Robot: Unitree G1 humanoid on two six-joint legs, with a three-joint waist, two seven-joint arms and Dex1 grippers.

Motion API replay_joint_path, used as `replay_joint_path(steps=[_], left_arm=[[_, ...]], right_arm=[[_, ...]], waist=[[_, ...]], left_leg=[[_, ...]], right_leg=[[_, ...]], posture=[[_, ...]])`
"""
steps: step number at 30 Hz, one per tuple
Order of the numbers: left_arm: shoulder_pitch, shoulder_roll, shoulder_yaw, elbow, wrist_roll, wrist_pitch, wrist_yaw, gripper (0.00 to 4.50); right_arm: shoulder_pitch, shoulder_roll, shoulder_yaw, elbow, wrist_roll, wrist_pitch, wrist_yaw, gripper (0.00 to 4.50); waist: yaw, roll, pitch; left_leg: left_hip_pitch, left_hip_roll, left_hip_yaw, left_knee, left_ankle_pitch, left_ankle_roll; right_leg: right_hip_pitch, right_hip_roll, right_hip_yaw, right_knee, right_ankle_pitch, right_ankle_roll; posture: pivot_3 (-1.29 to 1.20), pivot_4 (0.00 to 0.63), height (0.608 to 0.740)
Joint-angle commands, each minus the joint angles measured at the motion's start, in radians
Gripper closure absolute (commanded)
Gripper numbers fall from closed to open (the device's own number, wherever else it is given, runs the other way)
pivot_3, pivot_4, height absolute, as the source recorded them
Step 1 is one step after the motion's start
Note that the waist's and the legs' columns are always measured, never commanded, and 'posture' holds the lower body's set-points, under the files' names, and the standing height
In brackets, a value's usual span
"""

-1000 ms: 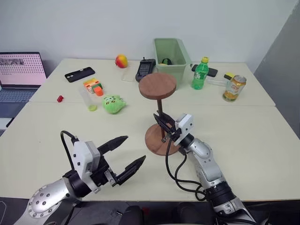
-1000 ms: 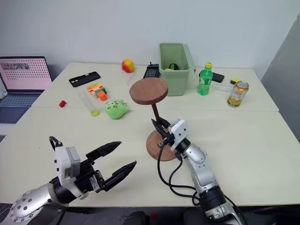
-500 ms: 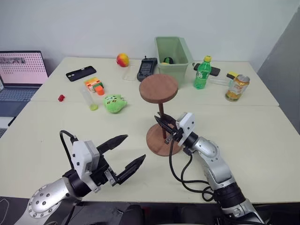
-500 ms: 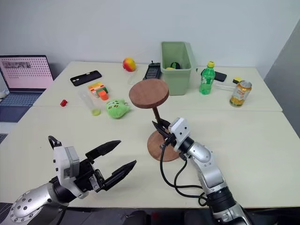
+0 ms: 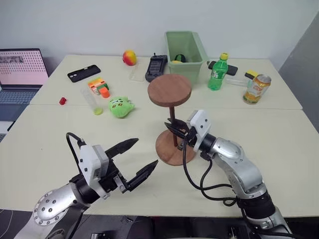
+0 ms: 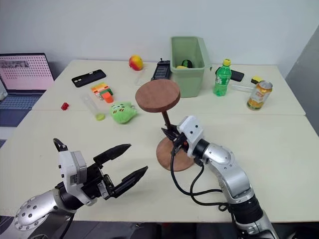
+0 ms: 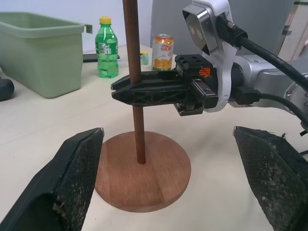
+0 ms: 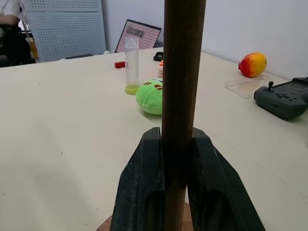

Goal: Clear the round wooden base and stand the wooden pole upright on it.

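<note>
The round wooden base (image 5: pixel 166 155) lies flat at the table's middle. The wooden pole (image 5: pixel 172 117) stands upright on it, rod down in the centre and its darker disc (image 5: pixel 169 90) on top. My right gripper (image 5: pixel 172 128) is shut on the rod a little above the base, pointing level; in the right wrist view its fingers (image 8: pixel 144 188) clamp the pole (image 8: pixel 182 72) from both sides. My left gripper (image 5: pixel 146 152) hovers open with nothing in it, near the table's front edge to the left of the base, and looks at the base (image 7: pixel 159 180) and the pole (image 7: pixel 134 72).
Behind the pole stand a green bin (image 5: pixel 185 50), a green bottle (image 5: pixel 216 72) and a can (image 5: pixel 255 88). A green plush toy (image 5: pixel 119 107), a clear tube (image 5: pixel 92 102), an orange block (image 5: pixel 99 88), a phone (image 5: pixel 84 73), a controller (image 5: pixel 155 67) and a laptop (image 5: pixel 20 67) lie left and back.
My right forearm and wrist have risen and the gripper has levelled out, sliding slightly higher on the rod, still shut on it. The pole and base stay put. The left gripper has hardly moved.
</note>
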Motion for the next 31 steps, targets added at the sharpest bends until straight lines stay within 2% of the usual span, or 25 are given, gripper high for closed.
replay_joint_path(steps=[1,9,11,16,20,23,28,31], left_arm=[[-0.015,0.0,-0.006,-0.012,-0.004,0.002,0.01,0.0],[-0.012,-0.006,-0.011,-0.009,0.0,0.001,0.003,0.0],[-0.01,-0.007,-0.01,-0.005,0.002,-0.002,-0.002,0.0],[-0.012,-0.007,0.0,0.015,0.002,-0.009,-0.018,0.0],[-0.024,0.029,0.041,0.048,-0.05,0.012,-0.065,0.0],[-0.111,0.13,0.085,0.148,-0.089,0.084,-0.117,0.0],[-0.319,0.336,0.053,0.357,-0.001,0.156,-0.217,0.0],[-0.416,0.376,0.023,0.457,0.03,0.145,-0.279,0.0]], right_arm=[[0.025,-0.037,-0.017,-0.005,0.009,0.1,-0.003,3.51],[0.011,-0.052,-0.032,-0.029,0.036,0.133,0.018,1.54],[0.005,-0.057,-0.036,-0.03,0.046,0.134,0.026,1.24],[0.018,-0.105,-0.047,-0.074,0.111,0.171,0.099,0.11],[0.066,-0.226,-0.094,-0.16,0.192,0.228,0.191,0.04],[0.085,-0.339,-0.183,-0.186,0.25,0.255,0.257,0.04],[0.082,-0.488,-0.333,-0.146,0.335,0.257,0.363,0.04],[0.089,-0.514,-0.38,-0.133,0.35,0.271,0.34,0.04]], waist=[[0.0,-0.001,0.001],[-0.01,0.0,0.014],[-0.008,0.0,0.016],[-0.007,-0.002,0.018],[-0.002,-0.003,0.021],[-0.001,-0.002,0.023],[-0.003,-0.001,0.028],[-0.003,-0.001,0.029]], left_leg=[[0.0,0.0,-0.001,0.0,0.0,0.0],[-0.004,0.0,-0.001,-0.001,0.0,0.0],[-0.005,0.0,-0.002,-0.001,0.0,0.0],[-0.005,0.0,-0.002,-0.001,0.0,0.0],[-0.006,0.0,-0.002,-0.001,0.0,0.0],[-0.006,0.0,-0.004,0.0,0.0,0.0],[-0.006,0.0,-0.009,0.002,0.0,0.0],[-0.006,-0.001,-0.009,0.001,0.0,0.0]], right_leg=[[0.0,0.0,-0.001,0.0,0.0,0.0],[-0.005,0.001,-0.002,0.002,0.0,0.0],[-0.006,0.001,-0.002,0.002,0.0,0.0],[-0.005,0.001,-0.002,0.002,0.0,0.0],[-0.006,0.0,-0.003,0.002,0.0,0.0],[-0.005,0.0,-0.006,0.002,0.0,0.0],[-0.002,0.002,-0.016,0.003,0.001,-0.002],[-0.003,0.005,-0.017,0.002,0.001,-0.002]], posture=[[0.0,0.15,0.74],[0.0,0.15,0.74],[0.0,0.15,0.74],[0.0,0.15,0.74],[0.0,0.15,0.74],[0.0,0.15,0.74],[0.0,0.15,0.74],[0.0,0.15,0.74]])
